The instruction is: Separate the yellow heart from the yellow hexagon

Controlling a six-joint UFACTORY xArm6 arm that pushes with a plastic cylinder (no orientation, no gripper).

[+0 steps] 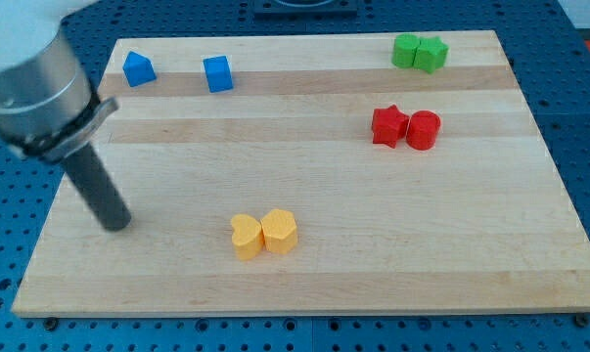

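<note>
Two yellow blocks sit touching side by side in the lower middle of the wooden board (314,284). The left one (245,237) is the heart and the right one (279,231) the hexagon. My tip (115,224) rests on the board at the view's left, well to the left of the yellow pair and apart from it. The rod runs up and left to the grey arm body.
Two blue blocks (138,68) (217,73) lie at the top left. A green pair (406,50) (431,53) sits touching at the top right. A red star (389,125) touches a red cylinder (423,129) at the right.
</note>
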